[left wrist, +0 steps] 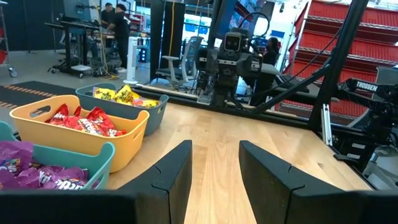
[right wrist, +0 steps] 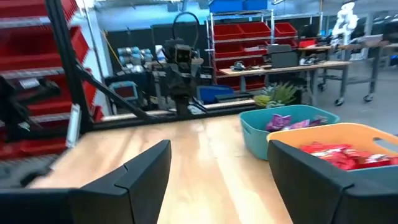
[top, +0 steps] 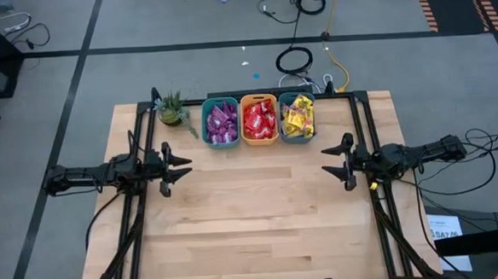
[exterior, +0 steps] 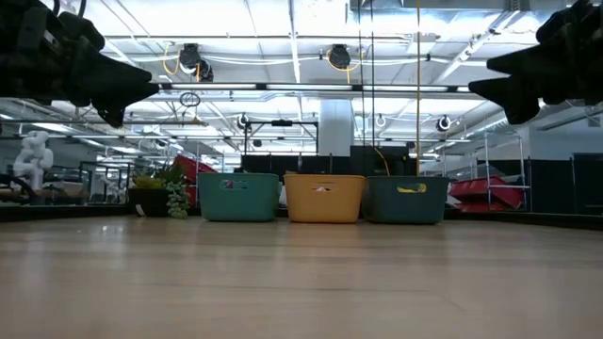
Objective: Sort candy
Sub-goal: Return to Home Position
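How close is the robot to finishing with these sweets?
Sorting looks done: purple candy in the teal bin, red candy in the orange bin, yellow candy in the darker bin. The left gripper and right gripper hang open, empty. No candy lies on the table.

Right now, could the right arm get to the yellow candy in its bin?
Probably yes. The right gripper is open and empty, only bare table lies between it and the dark teal bin, and the yellow candy sits uncovered in the bin's open top.
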`<state>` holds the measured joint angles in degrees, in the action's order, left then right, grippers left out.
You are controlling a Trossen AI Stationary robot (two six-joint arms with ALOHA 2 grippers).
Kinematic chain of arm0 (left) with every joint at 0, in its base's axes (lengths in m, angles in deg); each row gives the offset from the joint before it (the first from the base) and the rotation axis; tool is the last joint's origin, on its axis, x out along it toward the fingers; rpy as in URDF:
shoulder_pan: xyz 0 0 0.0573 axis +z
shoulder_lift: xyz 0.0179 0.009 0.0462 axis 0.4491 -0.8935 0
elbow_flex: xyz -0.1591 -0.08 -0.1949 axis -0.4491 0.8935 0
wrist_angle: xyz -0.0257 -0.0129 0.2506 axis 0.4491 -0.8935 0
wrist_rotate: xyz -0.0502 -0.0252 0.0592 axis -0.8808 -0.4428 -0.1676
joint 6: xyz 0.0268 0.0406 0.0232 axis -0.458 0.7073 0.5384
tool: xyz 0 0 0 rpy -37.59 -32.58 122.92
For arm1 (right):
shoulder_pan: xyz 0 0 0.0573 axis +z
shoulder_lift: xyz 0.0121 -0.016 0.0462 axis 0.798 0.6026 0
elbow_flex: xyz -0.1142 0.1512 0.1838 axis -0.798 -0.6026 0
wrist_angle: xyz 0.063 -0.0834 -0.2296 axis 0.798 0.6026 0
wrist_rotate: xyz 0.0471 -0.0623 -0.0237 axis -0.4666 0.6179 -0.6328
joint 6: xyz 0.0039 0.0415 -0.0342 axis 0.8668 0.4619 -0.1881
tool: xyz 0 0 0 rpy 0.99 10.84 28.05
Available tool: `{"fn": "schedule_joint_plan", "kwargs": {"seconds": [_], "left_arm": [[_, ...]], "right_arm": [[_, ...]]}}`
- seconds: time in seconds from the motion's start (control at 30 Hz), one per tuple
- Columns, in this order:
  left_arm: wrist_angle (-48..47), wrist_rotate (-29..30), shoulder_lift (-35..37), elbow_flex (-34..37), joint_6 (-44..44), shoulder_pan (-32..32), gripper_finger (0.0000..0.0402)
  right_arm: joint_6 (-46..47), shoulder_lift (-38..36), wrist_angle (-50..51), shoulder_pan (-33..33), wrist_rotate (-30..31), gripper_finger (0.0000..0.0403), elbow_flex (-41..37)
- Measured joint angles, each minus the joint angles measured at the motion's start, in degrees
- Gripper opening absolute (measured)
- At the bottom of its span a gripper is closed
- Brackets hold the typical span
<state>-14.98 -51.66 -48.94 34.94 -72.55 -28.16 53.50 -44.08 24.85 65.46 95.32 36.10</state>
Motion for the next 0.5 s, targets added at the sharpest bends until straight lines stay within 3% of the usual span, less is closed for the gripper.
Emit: {"fn": "schedule_joint_plan", "kwargs": {"seconds": [0.23,0.5], "left_arm": [[0.1,0.0,0.0,0.0,0.0,0.0,0.0142],[0.2,0.1,0.0,0.0,0.0,0.0,0.0142]], "right_arm": [[-5.8,0.0,0.2,-1.6,-0.2,0.026,0.0],[-3.8,0.1,0.2,-3.3,0.0,0.026,0.0]]}}
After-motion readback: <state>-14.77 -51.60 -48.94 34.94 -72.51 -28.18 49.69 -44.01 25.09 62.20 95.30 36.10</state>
